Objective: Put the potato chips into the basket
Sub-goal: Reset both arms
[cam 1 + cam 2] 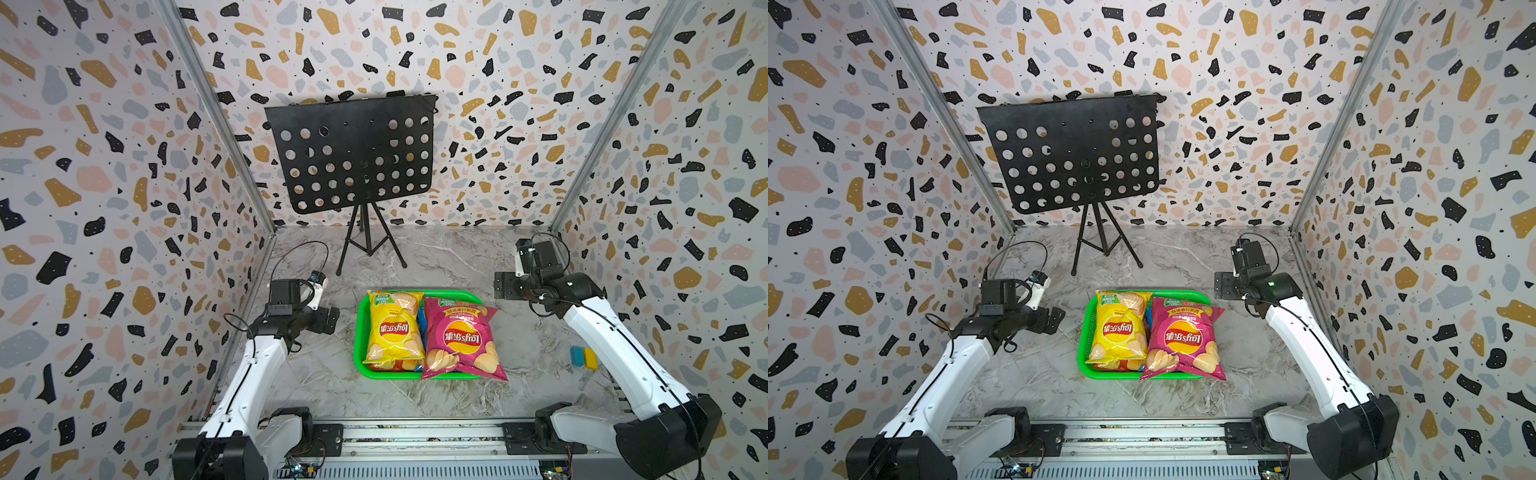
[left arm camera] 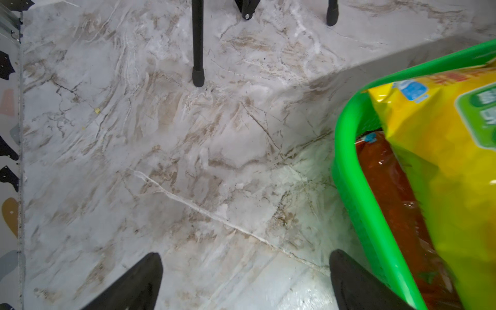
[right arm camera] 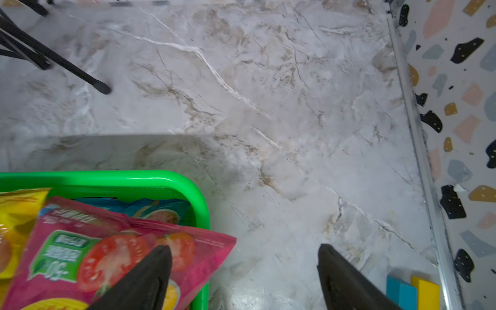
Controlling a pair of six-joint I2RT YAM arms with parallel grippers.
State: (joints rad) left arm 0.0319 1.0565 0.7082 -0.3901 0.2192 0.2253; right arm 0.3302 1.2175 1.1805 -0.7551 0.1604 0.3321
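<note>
Marble tabletop (image 1: 316, 374), potato chips (image 1: 392, 328) piled in green basket (image 1: 361, 328), both arms' jaws spread, empty.

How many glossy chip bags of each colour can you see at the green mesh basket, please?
Glossy yellow chip bag: 1
Glossy pink chip bag: 1
Orange-red chip bag, under the yellow one: 1
Blue chip bag, under the pink one: 1
Total: 4
</note>
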